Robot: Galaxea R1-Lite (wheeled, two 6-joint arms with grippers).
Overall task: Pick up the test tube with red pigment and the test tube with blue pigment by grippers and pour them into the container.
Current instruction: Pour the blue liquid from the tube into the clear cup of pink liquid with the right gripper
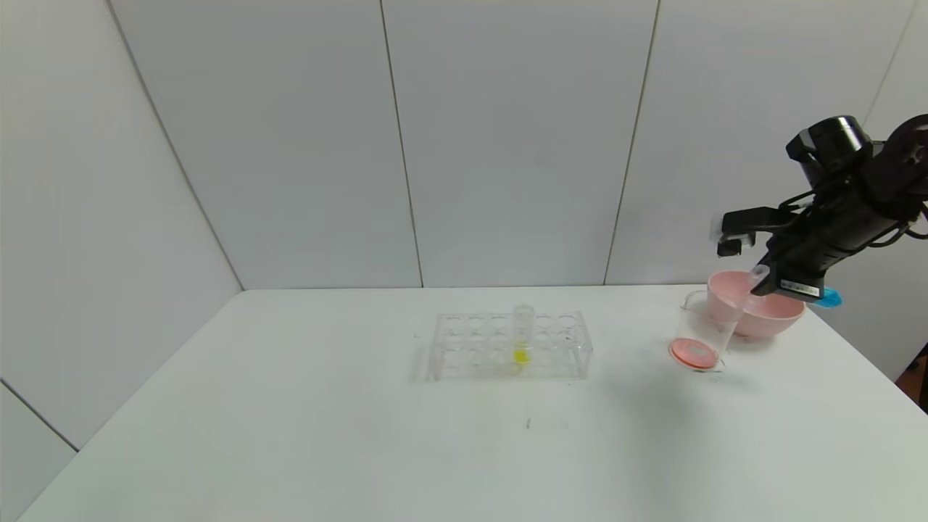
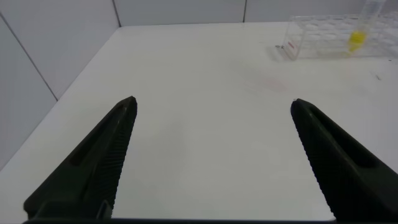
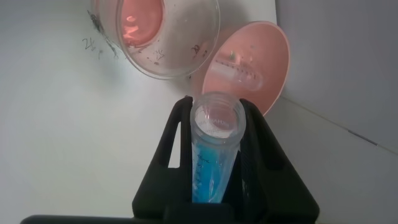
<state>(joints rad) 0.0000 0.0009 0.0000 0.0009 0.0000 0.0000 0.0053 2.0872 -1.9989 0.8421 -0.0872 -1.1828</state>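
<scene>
White-panelled walls back a white table as the right gripper clamps the test tube with blue pigment, its mouth near the container, red-bottomed, at 3 o'clock from the rack. Best: tilt slowly, lip over rim, clear of the pink bowl. The left gripper waits open.

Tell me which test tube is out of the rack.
The test tube with blue pigment: the right gripper holds it tilted above the container, while the yellow-liquid tube stands in the rack.
</scene>
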